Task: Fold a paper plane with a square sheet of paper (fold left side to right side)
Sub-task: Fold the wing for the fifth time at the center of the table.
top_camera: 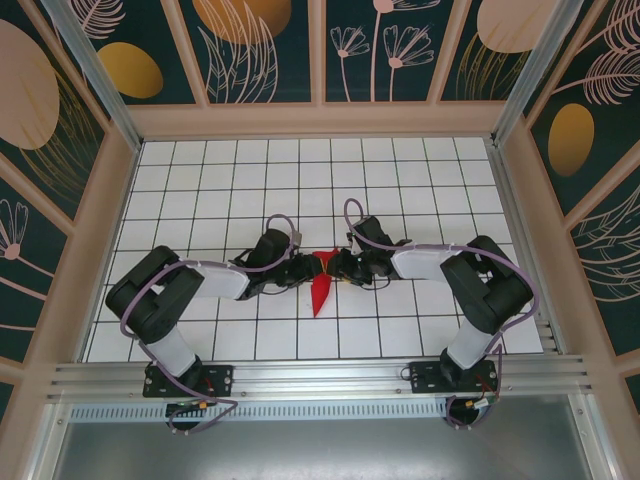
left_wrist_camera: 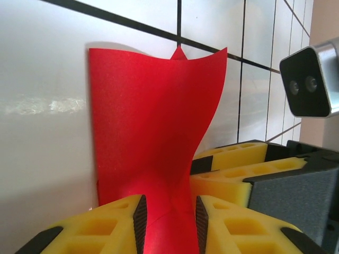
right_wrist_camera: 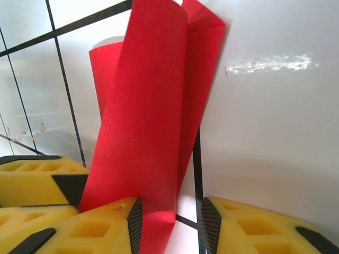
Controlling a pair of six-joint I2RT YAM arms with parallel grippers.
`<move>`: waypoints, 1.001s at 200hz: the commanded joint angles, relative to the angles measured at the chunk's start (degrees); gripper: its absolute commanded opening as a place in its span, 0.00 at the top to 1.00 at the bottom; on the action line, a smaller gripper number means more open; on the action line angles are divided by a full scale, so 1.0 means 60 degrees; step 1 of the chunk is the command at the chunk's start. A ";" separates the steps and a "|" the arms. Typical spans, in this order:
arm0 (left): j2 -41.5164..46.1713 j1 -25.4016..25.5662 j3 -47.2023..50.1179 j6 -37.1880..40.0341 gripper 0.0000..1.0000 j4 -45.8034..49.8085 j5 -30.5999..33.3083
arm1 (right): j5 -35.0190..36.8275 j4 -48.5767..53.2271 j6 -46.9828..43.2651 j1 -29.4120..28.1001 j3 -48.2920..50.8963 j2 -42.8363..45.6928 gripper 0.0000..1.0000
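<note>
The folded red paper (top_camera: 320,285) sits at the middle of the top view: thin, matte, creased into a narrow strip that tapers to a point toward the bottom of the frame. It lies on a glossy white tiled table (top_camera: 400,180) with dark grid lines, ringed by dark leaf-patterned wall panels (top_camera: 260,50).

Both black arms reach in from the sides, so the left gripper (top_camera: 303,270) and right gripper (top_camera: 342,268) crowd the paper's upper end and hide part of it.

In the left wrist view the paper (left_wrist_camera: 153,116) rises as a broad, curling sheet, its top edge wavy. It runs down between the yellow honeycombed fingers (left_wrist_camera: 111,227) of the left gripper (left_wrist_camera: 169,222), spanning from one black ribbed pad to the other (whether it is squeezed I cannot tell). The right arm's silver camera (left_wrist_camera: 310,84) looks in from the upper right.

In the right wrist view the paper (right_wrist_camera: 153,106) stands doubled over. The right gripper (right_wrist_camera: 172,222) has its fingers apart: the paper leans on the left-hand pad (right_wrist_camera: 135,219), with bare tile before the other pad (right_wrist_camera: 210,222).
</note>
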State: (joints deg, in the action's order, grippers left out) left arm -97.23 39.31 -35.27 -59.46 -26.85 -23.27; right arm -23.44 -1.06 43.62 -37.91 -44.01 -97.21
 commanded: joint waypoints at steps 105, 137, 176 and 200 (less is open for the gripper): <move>0.0160 -0.0422 -0.0283 0.0715 1.00 0.0582 0.0205 | 0.0009 -0.0036 -0.0421 -0.0156 -0.0014 -0.0556 0.58; 0.0100 -0.0659 -0.0354 0.1387 1.00 0.0755 -0.0097 | -0.0237 -0.0282 -0.0603 0.0003 0.0030 -0.0221 0.55; -0.0107 -0.0721 -0.0430 0.1649 1.00 0.0673 -0.0424 | -0.1073 -0.1397 -0.0399 0.0690 0.0150 0.0258 0.33; -0.0110 -0.0721 -0.0428 0.1611 1.00 0.0608 -0.0458 | -0.1153 -0.1446 -0.0255 0.0956 -0.0355 0.0188 0.20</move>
State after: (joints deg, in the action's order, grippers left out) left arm -97.38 35.35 -36.58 -51.59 -23.70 -24.64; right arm -29.52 -6.61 41.65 -33.93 -44.01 -96.79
